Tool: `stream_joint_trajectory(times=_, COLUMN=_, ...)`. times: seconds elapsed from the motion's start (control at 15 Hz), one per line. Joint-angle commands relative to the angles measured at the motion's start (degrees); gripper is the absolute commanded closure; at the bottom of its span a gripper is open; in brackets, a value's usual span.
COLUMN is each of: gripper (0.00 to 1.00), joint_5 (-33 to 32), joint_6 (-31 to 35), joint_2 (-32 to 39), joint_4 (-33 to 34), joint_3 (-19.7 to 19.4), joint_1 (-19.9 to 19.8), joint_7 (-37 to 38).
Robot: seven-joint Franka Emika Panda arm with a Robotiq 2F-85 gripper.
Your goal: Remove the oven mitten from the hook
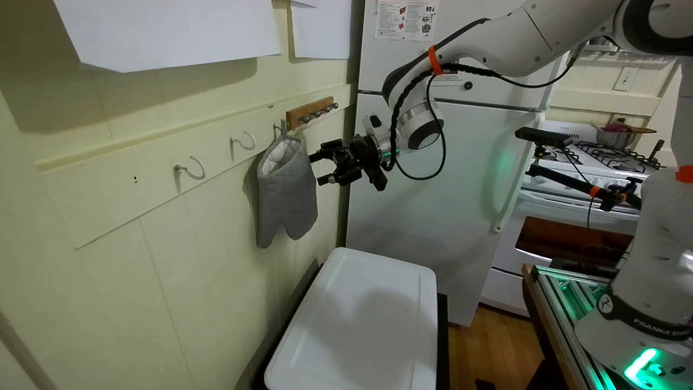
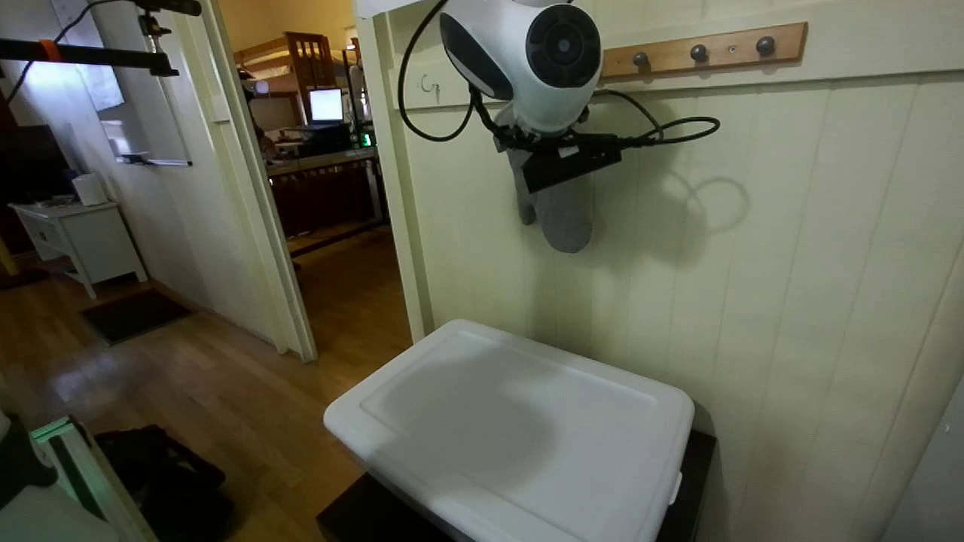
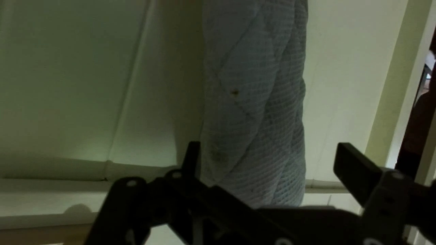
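Wrist view's dim: your claw [image 3: 269,149] blocks the bottom of it, covering part of the oven mitten [image 3: 253,102], and the frame's top edge cuts off more of the grey fabric. In an exterior view, the last section of your arm [image 2: 542,109] and a black housing [image 2: 572,165] mask the mitten's upper part, so you get mainly its lower end; the claw itself is hard to make out there. In an exterior view, the hook [image 1: 276,130] is mostly hidden at the mitten's hanging loop [image 1: 283,127]; just a thin sliver, too small to read well. Your arm runs off the frame in both exterior views.

Claw's released: fingers [image 3: 356,172] spread wide, not clamped on the mitten. Mitten hangs by its loop against the wall [image 1: 216,244], cuff up, right at your fingertips. In the wrist view it stands between your fingers, just beside the finger on the picture's left, with a strip of wall between it and the finger on the picture's right. Whether a fingertip touches fabric, you can't tell. Wooden peg rail [image 1: 311,111] near the loop; white bin [image 1: 357,325] below, apart from mitten and claw.
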Motion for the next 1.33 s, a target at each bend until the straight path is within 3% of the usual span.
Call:
stream_joint_trajectory(times=0.0, gripper=0.0, joint_5=-2.41, joint_6=-0.22, joint_2=3.81, joint_4=4.55, joint_3=0.24, joint_1=0.8, joint_7=0.99)
stream_joint_trajectory(times=0.07, gripper=0.23, joint_5=-2.97, joint_6=-0.47, joint_2=4.51, joint_4=5.46, joint_3=0.38, joint_1=0.93, joint_7=1.27)
stream_joint_trajectory(times=0.13, gripper=0.25, joint_5=-3.22, joint_6=-0.39, joint_2=5.14, joint_4=6.28, joint_3=0.47, joint_1=1.06, joint_7=1.38)
stream_joint_trajectory(times=0.4, gripper=0.58, joint_5=-5.78, joint_6=-1.08, joint_2=6.31, joint_4=7.86, joint_3=0.81, joint_1=1.23, joint_7=4.12)
stream_joint_trajectory(times=0.73, gripper=0.95, joint_5=-8.99, joint_6=-5.04, joint_2=2.66, joint_4=5.29, joint_3=1.1, joint_1=0.46, joint_7=8.05)
stream_joint_trajectory(times=0.87, gripper=1.0, joint_5=-6.84, joint_6=-6.42, joint_2=-0.09, joint_4=3.43, joint_3=1.13, joint_1=-0.05, joint_7=6.25)
stream_joint_trajectory(times=1.27, gripper=0.97, joint_5=-1.82, joint_6=-5.61, joint_2=-8.54, joint_4=-3.54, joint_3=0.75, joint_1=-0.06, joint_7=3.01)
